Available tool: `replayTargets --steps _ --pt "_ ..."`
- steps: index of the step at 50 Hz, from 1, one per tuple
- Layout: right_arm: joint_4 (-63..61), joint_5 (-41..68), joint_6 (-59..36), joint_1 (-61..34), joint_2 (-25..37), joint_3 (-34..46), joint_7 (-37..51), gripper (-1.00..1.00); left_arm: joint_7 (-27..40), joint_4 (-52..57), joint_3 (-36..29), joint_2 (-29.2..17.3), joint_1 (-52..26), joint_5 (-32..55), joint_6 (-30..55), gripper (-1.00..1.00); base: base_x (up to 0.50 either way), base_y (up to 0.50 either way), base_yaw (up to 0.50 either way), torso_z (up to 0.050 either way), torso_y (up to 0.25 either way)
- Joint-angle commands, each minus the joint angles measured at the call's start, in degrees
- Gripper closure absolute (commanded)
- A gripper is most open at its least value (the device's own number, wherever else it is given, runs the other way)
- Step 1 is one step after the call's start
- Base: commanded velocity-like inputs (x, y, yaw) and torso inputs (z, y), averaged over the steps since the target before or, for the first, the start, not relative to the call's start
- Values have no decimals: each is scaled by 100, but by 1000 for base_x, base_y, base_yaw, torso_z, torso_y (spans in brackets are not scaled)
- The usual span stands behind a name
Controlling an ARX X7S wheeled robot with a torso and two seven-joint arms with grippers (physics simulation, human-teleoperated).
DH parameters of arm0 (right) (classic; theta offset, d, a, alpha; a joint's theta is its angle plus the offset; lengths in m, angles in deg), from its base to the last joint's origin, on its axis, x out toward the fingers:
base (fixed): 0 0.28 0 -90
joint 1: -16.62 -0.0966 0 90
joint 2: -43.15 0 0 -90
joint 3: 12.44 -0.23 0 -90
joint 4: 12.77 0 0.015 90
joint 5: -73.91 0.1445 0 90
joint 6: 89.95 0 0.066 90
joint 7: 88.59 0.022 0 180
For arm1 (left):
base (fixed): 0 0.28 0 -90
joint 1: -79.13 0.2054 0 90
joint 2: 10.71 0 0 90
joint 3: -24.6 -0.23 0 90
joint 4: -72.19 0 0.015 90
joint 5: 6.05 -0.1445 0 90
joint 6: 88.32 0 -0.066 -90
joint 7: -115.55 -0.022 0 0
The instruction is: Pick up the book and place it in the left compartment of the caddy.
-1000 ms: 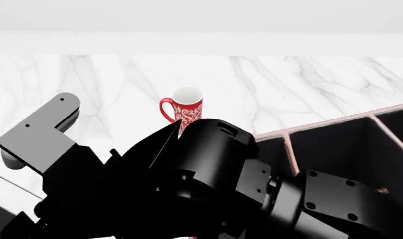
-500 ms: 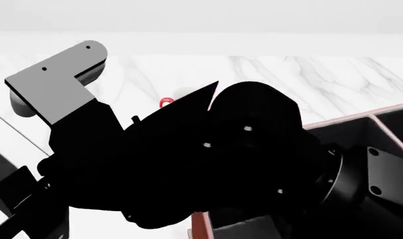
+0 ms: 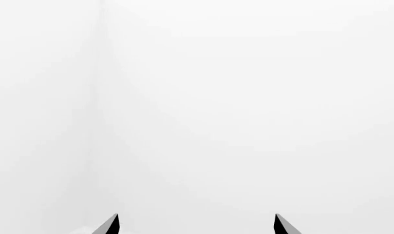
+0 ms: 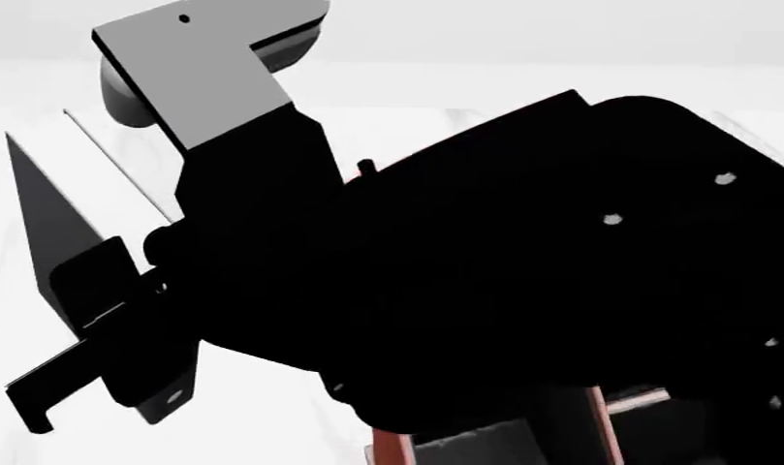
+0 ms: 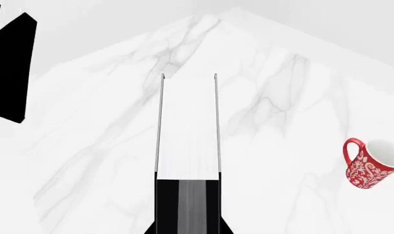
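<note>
Our right tool [image 5: 187, 204] is clamped on the book [image 5: 188, 131], lifted above the marble desk [image 5: 105, 122]; the left tool [image 3: 195, 225] stands apart, empty. We judge the hardcover stiff but smooth-sided, best pinched across both covers near the spine.

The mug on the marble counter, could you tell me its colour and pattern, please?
Red with a white ornamental pattern, mug clearest in the right wrist view.

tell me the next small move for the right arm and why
Probably swing the right gripper toward the caddy: the book is clamped in its jaws over the marble table, and the caddy shows only at the head view's lower edge.
</note>
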Motion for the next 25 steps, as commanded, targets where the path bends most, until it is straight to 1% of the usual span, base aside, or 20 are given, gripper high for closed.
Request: replayTargets --steps 1,25 --pt "-224 304 41 -308 447 -274 452 100 10 -2 -30 -9 11 -26 -25 -100 0 0 0 0 0" --pt "-243 1114 98 -873 1024 -317 1126 100 35 12 -65 -39 46 -42 -65 -100 0 0 0 1 1"
